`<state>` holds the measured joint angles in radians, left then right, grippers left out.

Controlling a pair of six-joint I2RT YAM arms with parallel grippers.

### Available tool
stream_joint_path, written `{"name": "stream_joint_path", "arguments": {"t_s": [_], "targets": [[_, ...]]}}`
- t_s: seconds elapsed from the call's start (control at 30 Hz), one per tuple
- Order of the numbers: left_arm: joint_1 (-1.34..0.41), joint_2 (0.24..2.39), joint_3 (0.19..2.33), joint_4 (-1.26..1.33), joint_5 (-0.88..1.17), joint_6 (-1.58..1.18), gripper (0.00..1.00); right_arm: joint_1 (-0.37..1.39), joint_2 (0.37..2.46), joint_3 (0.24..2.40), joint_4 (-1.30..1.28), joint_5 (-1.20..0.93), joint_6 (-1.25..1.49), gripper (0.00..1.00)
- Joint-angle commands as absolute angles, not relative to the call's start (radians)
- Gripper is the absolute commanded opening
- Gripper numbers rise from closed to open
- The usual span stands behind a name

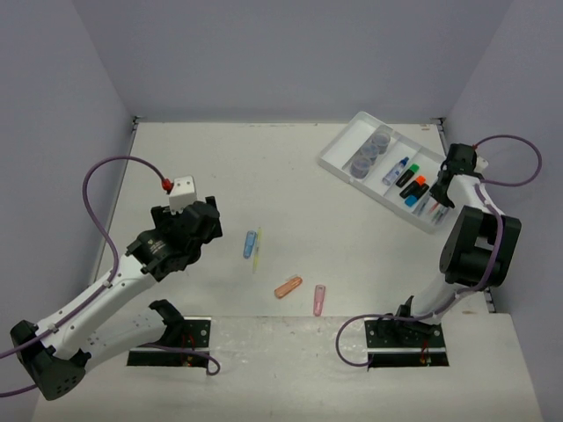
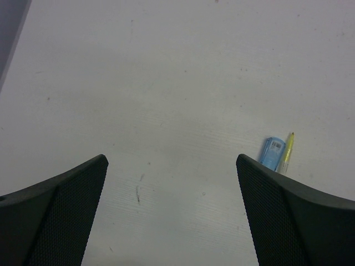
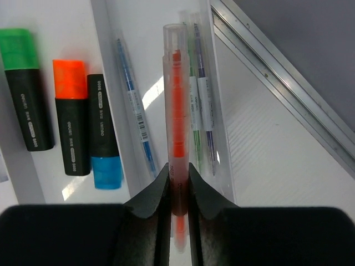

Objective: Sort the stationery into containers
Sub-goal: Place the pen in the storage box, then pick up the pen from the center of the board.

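Where right hand (image 3: pixel 177 174) pinches, orange pen (image 3: pixel 176 105) (clear-cased) sits.

Pale lavender-grey walls (image 1: pixel 290 53) on three sides of an off-white, lightly scuffed table (image 1: pixel 264 167) under even light

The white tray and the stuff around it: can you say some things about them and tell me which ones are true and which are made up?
1. The right gripper pinches a clear pen with orange ink above the white tray. True.
2. The left gripper squeezes the blue capsule. False: it is open and empty; the capsule lies on the table beside a yellow pen.
3. Three highlighters lie in the tray, capped green, orange and blue. True.
4. The three round pots stand on the table. False: they sit in a tray compartment.
5. The pink capsule is in the tray. False: it lies on the table.
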<state>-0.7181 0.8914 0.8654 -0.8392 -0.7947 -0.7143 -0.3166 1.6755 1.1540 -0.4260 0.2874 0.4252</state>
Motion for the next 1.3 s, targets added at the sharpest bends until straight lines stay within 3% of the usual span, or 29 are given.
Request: {"name": "stream_joint_path", "arguments": {"t_s": [0.0, 0.13, 0.2, 0.27, 0.43, 0.7, 0.97, 1.1, 1.27], "targets": [[-0.712, 0.874, 0.859, -0.793, -0.776, -0.679, 1.00, -0.327, 1.750, 1.241, -0.456, 0.334, 0.404, 0.18], [-0.710, 0.876, 0.859, -0.785, -0.757, -0.661, 1.00, -0.330, 1.796, 1.289, -0.473, 0.322, 0.397, 0.28], [-0.711, 0.877, 0.859, -0.781, -0.747, -0.652, 1.00, -0.331, 1.811, 1.304, -0.482, 0.308, 0.396, 0.41], [-0.712, 0.877, 0.860, -0.779, -0.742, -0.648, 1.00, -0.332, 1.814, 1.316, -0.496, 0.302, 0.401, 0.47], [-0.710, 0.876, 0.858, -0.767, -0.725, -0.626, 1.00, -0.270, 1.679, 1.272, -0.483, 0.238, 0.426, 0.48], [-0.710, 0.866, 0.850, -0.718, -0.652, -0.573, 1.00, 0.089, 1.370, 1.152, -0.481, 0.310, 0.482, 0.47], [-0.710, 0.944, 0.892, -0.669, -0.484, -0.569, 0.99, 0.387, 1.242, 0.926, -0.373, 0.272, 0.535, 0.47], [-0.713, 1.027, 0.893, -0.624, -0.395, -0.617, 0.95, 0.410, 1.183, 0.836, -0.280, 0.182, 0.532, 0.52], [-0.828, 1.213, 0.906, -0.581, -0.454, -0.699, 0.89, 0.410, 1.117, 0.792, -0.250, 0.091, 0.501, 0.55]]}}
